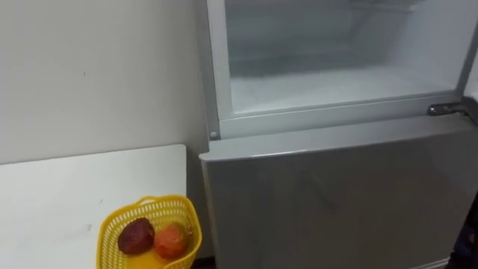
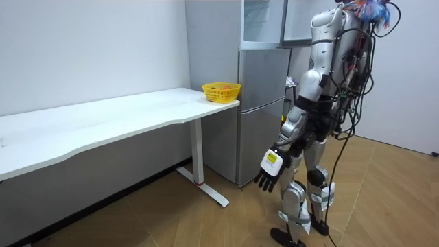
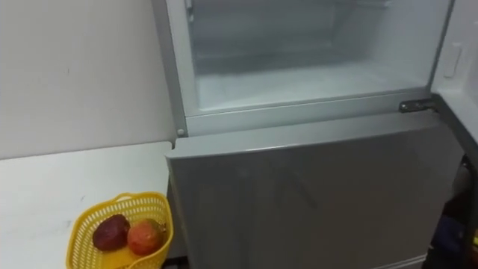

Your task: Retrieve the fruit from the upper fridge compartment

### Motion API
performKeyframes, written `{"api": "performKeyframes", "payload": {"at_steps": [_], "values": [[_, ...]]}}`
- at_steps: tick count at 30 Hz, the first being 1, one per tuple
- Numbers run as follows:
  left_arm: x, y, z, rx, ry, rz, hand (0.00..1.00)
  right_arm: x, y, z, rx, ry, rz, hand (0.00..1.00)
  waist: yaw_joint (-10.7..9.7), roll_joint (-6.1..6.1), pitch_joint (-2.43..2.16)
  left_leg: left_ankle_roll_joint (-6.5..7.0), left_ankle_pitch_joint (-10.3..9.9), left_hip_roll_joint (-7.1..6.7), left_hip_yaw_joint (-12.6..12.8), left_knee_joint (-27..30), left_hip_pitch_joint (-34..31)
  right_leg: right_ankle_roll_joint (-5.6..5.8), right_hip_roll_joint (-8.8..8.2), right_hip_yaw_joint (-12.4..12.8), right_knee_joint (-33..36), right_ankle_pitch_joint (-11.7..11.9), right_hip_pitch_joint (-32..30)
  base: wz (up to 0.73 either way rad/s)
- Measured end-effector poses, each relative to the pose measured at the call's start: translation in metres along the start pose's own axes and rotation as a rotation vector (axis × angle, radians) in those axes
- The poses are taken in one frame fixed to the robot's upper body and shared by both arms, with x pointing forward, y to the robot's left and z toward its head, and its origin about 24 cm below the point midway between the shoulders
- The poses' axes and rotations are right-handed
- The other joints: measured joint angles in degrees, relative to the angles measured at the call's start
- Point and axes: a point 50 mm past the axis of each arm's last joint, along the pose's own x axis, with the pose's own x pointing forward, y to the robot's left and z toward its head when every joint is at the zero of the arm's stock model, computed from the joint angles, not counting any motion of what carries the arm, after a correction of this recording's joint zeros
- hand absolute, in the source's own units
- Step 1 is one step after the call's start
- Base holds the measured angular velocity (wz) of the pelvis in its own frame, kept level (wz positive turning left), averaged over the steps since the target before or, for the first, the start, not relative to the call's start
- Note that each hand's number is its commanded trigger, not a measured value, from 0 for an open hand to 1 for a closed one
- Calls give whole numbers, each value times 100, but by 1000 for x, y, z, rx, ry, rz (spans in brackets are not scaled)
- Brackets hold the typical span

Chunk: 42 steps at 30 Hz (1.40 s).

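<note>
Room view is showing us the robot standing upright in front of the fridge, close beside the end of the white table (image 1: 67, 202). Its left hand (image 2: 269, 168) is hanging low by its thigh; the fingers are looking loose and spread apart, gripping nothing, though at that distance we are reading this with some caution.

From the head camera we are looking into the upper fridge compartment (image 1: 336, 82). Its upper door (image 3: 455, 52) is standing open at the right edge, and the frosted shelf is lying bare. The lower door (image 1: 336, 202) is sitting shut beneath it.

On the table, just beside the fridge, a yellow basket (image 1: 110, 250) is holding a dark red fruit (image 1: 136, 235) and an orange-red fruit (image 1: 171, 240), the two touching each other. We are judging these to be the retrieved items, so the fetching itself is appearing finished. What is probably remaining is shutting the upper door.

We are finding no legible brand, label or writing on the fridge, the basket or the table.
</note>
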Motion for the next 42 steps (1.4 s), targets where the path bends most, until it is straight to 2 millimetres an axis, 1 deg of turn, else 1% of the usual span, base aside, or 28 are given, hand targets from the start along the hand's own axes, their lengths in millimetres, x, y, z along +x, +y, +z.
{"api": "performKeyframes", "payload": {"at_steps": [2,4,5,7,9,10,11,13,16,17,18,19,20,21,22,23,24,25,27,28,29,30,31,33,37,39,40,42], "values": [[0,0,-2,14,11,-8,0,2,3,-8,-43,67,55,0,17,-28,6,0,0,-6,0,10,19,-1,-14,-38,2,-5,26,2],[0,-1,-3,21,17,-15,0,2,5,-11,-73,104,105,0,75,-62,19,0,0,-9,0,19,10,0,-23,-70,3,-11,27,5],[-1,-1,-4,19,27,-17,0,3,7,-9,-74,114,134,0,100,-91,36,0,0,-12,-6,20,6,2,-26,-81,5,-13,26,4],[-1,-2,-10,16,48,-29,0,6,10,-2,-58,124,162,0,104,-129,44,0,0,-19,-27,21,5,3,-26,-74,3,-15,26,4],[-2,-2,-13,18,73,-42,0,8,13,8,7,130,182,0,112,-172,62,3,-1,-40,-123,38,-10,17,-30,-83,-2,-28,26,14],[-2,-2,-14,17,76,-41,0,8,14,9,29,135,186,0,105,-187,73,4,-1,-43,-146,44,-14,15,-31,-86,-9,-32,28,15],[-2,-2,-16,9,82,-41,0,8,17,12,90,144,193,0,113,-218,79,6,-3,-43,-158,62,-18,12,-30,-101,-5,-40,40,8],[-3,-3,-20,-6,94,-45,0,8,21,18,196,160,204,0,119,-229,76,5,-41,-37,-162,106,-26,11,-23,-113,-5,-43,79,5],[-5,-8,-28,-49,118,-53,0,7,22,15,352,213,210,0,98,-185,71,21,-127,-59,-228,205,-23,40,-37,-155,-10,-85,166,10],[-5,-9,-31,-54,133,-55,0,7,21,11,452,255,203,0,75,-164,73,30,-145,-74,-257,226,-8,52,-49,-182,-19,-96,220,16],[-6,-8,-33,-67,142,-52,0,7,20,5,562,316,185,0,36,-167,54,37,-162,-87,-289,246,0,63,-59,-209,-20,-105,252,17],[-6,-7,-34,-82,145,-48,0,6,19,3,627,345,173,0,13,-168,52,39,-163,-95,-297,246,2,65,-67,-233,-15,-112,262,14],[-6,-5,-36,-116,151,-37,0,6,16,-1,759,392,145,0,-38,-164,52,42,-165,-101,-301,249,2,71,-74,-249,-2,-126,275,8],[-7,-3,-40,-147,160,-25,0,8,13,-2,891,425,111,0,-109,-170,43,43,-166,-103,-304,272,0,72,-76,-259,0,-127,318,6],[-7,-2,-41,-159,164,-18,0,8,11,-3,961,440,92,0,-148,-167,44,46,-170,-105,-304,292,-2,74,-77,-260,-1,-129,325,5],[-8,-1,-43,-172,165,-5,0,9,6,-3,1098,469,47,0,-248,-165,40,48,-181,-106,-313,306,1,77,-77,-257,-1,-134,322,4],[-8,1,-43,-182,160,3,0,11,1,-3,1227,492,4,0,-298,-160,39,47,-184,-107,-312,307,4,75,-77,-258,-1,-138,313,0],[-8,1,-43,-195,157,5,0,12,-1,-2,1289,501,-16,0,-325,-158,39,47,-184,-107,-309,308,2,70,-77,-259,-1,-144,308,0],[-8,4,-39,-226,141,14,0,15,-12,3,1504,522,-91,0,-437,-158,32,48,-186,-102,-296,308,-8,63,-78,-253,14,-158,284,0],[-8,5,-39,-233,137,17,0,16,-15,5,1550,524,-108,0,-453,-160,24,48,-186,-101,-292,308,-8,63,-78,-242,16,-158,279,-4],[-8,6,-38,-249,131,20,0,17,-20,6,1624,525,-144,0,-498,-166,-5,49,-186,-101,-290,312,-8,63,-76,-234,30,-158,278,0],[-8,8,-36,-260,122,26,0,19,-26,10,1696,523,-180,0,-557,-171,-18,49,-186,-102,-293,312,-6,63,-76,-231,42,-158,278,0],[-8,8,-36,-263,118,28,0,20,-30,13,1729,520,-195,0,-562,-187,-25,50,-186,-102,-293,311,-6,64,-76,-230,50,-158,274,0],[-7,11,-31,-265,93,37,0,23,-47,27,1841,479,-251,0,-586,-193,-24,52,-184,-102,-283,302,-2,65,-78,-204,101,-163,236,-6],[-7,13,-27,-268,67,50,0,25,-72,47,1936,404,-319,0,-573,-241,-13,52,-183,-106,-282,281,-8,66,-78,-163,104,-168,214,-1],[-7,14,-26,-270,58,54,0,22,-92,66,1974,313,-344,0,-561,-264,-19,54,-182,-115,-280,226,-20,76,-82,-171,111,-179,183,0],[-7,15,-26,-269,55,54,0,20,-98,73,1984,285,-345,0,-560,-268,-20,55,-181,-118,-280,214,-27,80,-83,-169,116,-183,164,0],[-7,16,-24,-268,50,58,0,9,-125,103,2008,126,-340,0,-571,-292,-10,57,-156,-128,-266,221,-61,77,-85,-136,117,-178,104,-2]]}}
